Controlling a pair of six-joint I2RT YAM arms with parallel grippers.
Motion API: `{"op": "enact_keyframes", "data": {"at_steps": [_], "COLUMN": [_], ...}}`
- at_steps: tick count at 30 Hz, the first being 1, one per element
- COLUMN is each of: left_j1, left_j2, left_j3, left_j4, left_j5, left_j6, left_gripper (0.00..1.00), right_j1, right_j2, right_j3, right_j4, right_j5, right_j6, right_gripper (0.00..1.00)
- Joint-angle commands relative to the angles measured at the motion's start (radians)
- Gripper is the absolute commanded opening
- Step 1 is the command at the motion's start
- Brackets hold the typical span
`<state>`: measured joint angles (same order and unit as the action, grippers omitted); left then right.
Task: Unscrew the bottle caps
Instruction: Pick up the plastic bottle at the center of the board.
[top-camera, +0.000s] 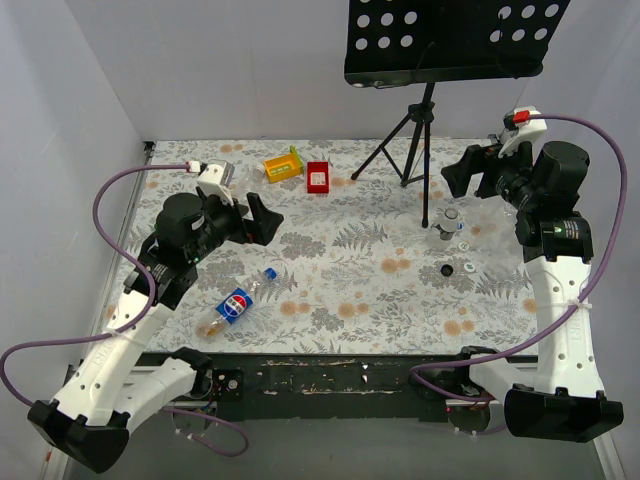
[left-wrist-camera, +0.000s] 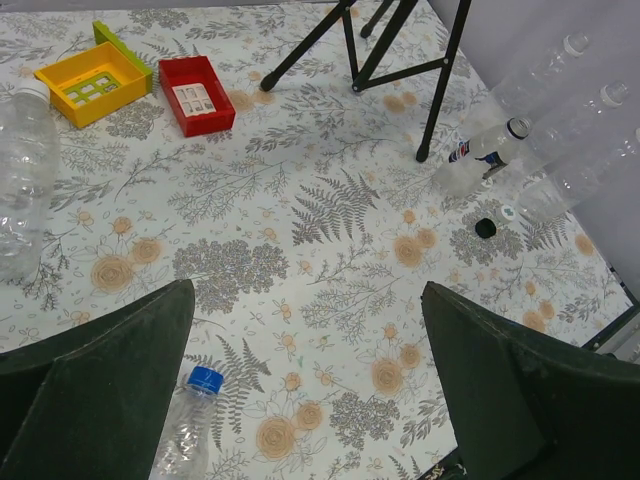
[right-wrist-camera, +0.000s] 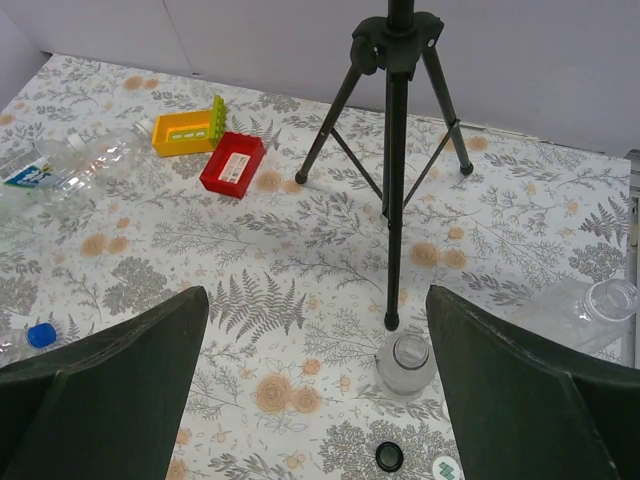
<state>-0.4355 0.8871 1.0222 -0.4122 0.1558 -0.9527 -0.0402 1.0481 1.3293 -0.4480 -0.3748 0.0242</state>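
- Blue cap (top-camera: 269, 272) sits on the Pepsi bottle (top-camera: 238, 304), which lies near left.
- Black cap (top-camera: 447, 269) and white cap (top-camera: 468, 268) lie loose at right.
- Left gripper (left-wrist-camera: 308, 295) and right gripper (right-wrist-camera: 318, 295) hover spread, empty.
- Red box (top-camera: 318, 177) sits far.

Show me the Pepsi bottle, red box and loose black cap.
Pepsi bottle (top-camera: 236, 305), top view, on its label.
red box (top-camera: 318, 177), top view, on its inside.
loose black cap (top-camera: 447, 269), top view, its centre.
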Motion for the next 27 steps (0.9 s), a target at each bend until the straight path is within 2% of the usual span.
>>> {"op": "enact_keyframes", "data": {"at_steps": [1,15,17,20,21,24,27], "left_j1": [0.004,0.004,0.004,0.004,0.004,0.004,0.004], "left_j2": [-0.027,-0.036,-0.027,0.006,0.018,0.059,0.113], "left_j3": [0.010,-0.017,-0.022,-0.025,-0.024,-0.022,-0.027], "left_j4": [-0.027,-0.089,-0.111,-0.169,-0.197,-0.269,-0.344], "left_j5": [-0.012,-0.018,-0.018,0.014,0.025,0.047,0.047], "left_j6": [0.012,0.008,-0.006,-0.015,-0.020,-0.040,-0.055], "left_gripper": [0.98,0.98,0.98,0.98,0.98,0.98,0.98], "right_j1": [-0.006,-0.006,-0.006,0.000,0.016,0.110,0.170], "right_j2": [-0.013,0.001,0.006,0.030,0.038,0.033,0.027], "right_j3": [0.002,-0.019,-0.042,-0.093,-0.110,-0.149,-0.183], "right_j4": [0.042,0.048,0.031,-0.073,-0.108,-0.178,-0.201], "right_j5": [-0.033,-0.153,-0.283,-0.592,-0.648,-0.649,-0.633], "right_j6": [0.016,-0.021,-0.163,-0.409,-0.476,-0.634,-0.707], "right_gripper": [0.97,0.96,0.97,0.97,0.97,0.97,0.97]}}
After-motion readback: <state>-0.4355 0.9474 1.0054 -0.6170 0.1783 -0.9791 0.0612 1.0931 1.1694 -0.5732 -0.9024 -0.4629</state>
